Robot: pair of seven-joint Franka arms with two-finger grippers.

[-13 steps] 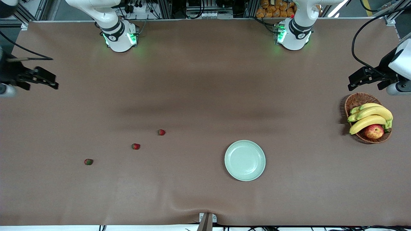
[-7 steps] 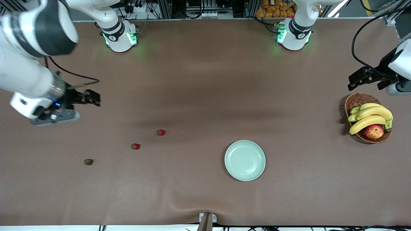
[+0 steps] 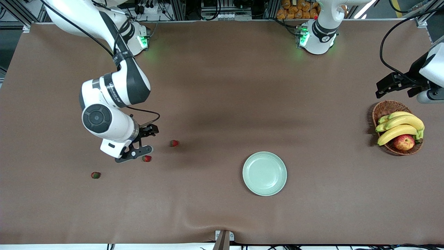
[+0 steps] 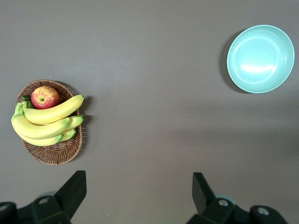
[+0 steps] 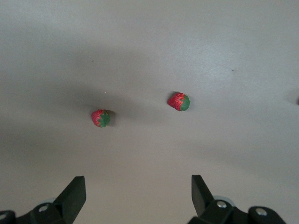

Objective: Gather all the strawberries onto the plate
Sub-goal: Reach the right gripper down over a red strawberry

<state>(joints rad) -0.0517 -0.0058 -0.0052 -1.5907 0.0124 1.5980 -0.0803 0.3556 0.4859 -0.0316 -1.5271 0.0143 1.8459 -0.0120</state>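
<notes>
Showing: three berries lying loose on the brown table cover, none yet in the dish.
Nearest berry: small red strawberry with a dark green top (image 3: 95, 175), nearest the front camera, toward the right arm's end of the table.
Dish: round, pale mint-green plate (image 3: 264, 173), bare, well apart from all three berries, toward the left arm's end of them.
Middle berry: small red strawberry (image 3: 146, 158), just beside the right gripper's lower finger in the front view, on the side toward the camera.
Farthest berry: small red strawberry (image 3: 174, 143), farther from the camera, between the middle berry and the plate along the table's length.
Right gripper (image 3: 141, 142): fingers spread wide, holding nothing, high over the table between the middle and farthest berries; its wrist view shows both ahead of the open fingertips.
Deciding relation: the right arm is much the nearer one to every berry; the middle berry looks the closest target, so a short shift toward the camera and a descent would probably bracket it.
Berry axis: too small to judge in the front view.
Left gripper (image 3: 393, 84): spread wide, empty, waiting above the brown wicker basket (image 3: 385, 108) of yellow bananas (image 3: 399, 126) and a red-yellow apple (image 3: 403, 142).
</notes>
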